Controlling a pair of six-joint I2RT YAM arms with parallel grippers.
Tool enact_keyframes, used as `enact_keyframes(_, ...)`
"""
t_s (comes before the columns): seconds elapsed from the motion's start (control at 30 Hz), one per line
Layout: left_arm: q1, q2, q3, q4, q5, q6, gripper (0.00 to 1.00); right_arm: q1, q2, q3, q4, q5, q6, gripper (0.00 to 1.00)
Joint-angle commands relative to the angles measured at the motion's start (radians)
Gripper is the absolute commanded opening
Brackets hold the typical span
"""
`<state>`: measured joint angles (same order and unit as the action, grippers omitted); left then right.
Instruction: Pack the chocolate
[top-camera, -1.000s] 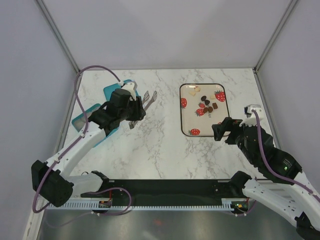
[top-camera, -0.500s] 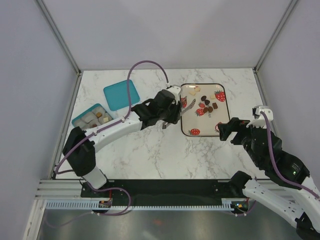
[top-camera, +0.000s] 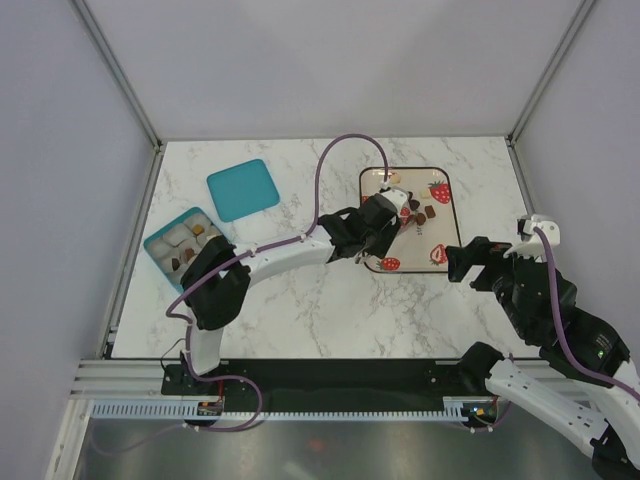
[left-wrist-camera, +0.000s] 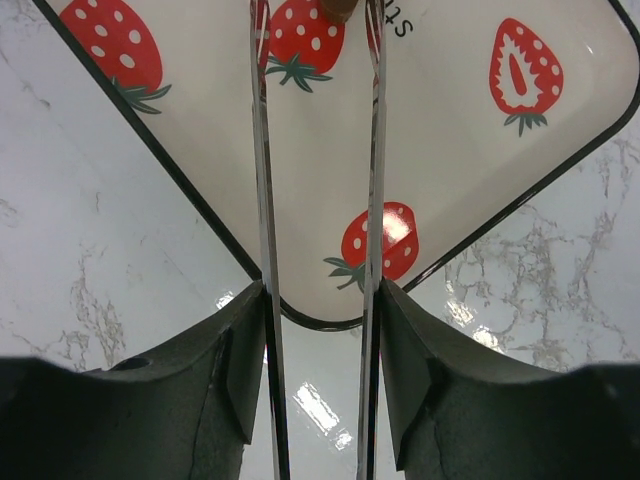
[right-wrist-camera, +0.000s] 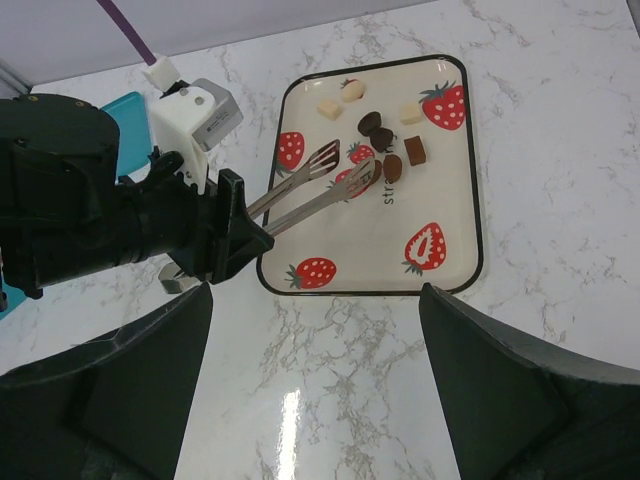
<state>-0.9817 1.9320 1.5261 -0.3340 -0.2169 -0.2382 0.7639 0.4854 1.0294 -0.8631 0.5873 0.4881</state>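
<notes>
Top view, left gripper (top-camera: 375, 232): I am stretched out over the left half of the tray (top-camera: 420, 169).
Top view, chocolate (top-camera: 418, 212): most pieces lie loose in the upper middle of the tray. A few more sit in the teal box (top-camera: 152, 243) far to the left.
Top view, lid (top-camera: 243, 189): flat on the table (top-camera: 300, 300), just behind the box.
Top view, right gripper (top-camera: 455, 264): I hover just off the tray's near right corner.
Left wrist view, grip: my fingers (left-wrist-camera: 240, 370) are clamped from both sides on the tongs (left-wrist-camera: 262, 200), whose two arms run out over the tray.
Left wrist view, chocolate: one brown piece (left-wrist-camera: 338, 8) shows at the top edge, between the tong arms.
Right wrist view, right gripper (right-wrist-camera: 315, 295): my jaws are spread wide with nothing between them.
Right wrist view, tongs: the tips lie apart among the dark pieces mid-tray, and a brown piece sits just beside the nearer tip.
</notes>
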Motion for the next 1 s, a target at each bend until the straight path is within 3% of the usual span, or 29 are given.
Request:
enact_keyframes(0.0, -0.012, 0.028, 0.062, 0.062, -0.047, 0.053, 0.54, 0.006, -0.01, 0.031, -0.005, 0.04, -0.02, 0.93)
enact_keyframes(0.6, -0.026, 0.136, 0.101, 0.062, -0.044, 0.043, 0.54, 0.006, -0.013, 0.018, -0.004, 0.088, -0.037, 0.93)
enact_keyframes(0.97, -0.026, 0.107, 0.108, -0.01, -0.065, 0.013, 0.46, 0.006, -0.004, 0.018, -0.002, 0.069, -0.014, 0.93)
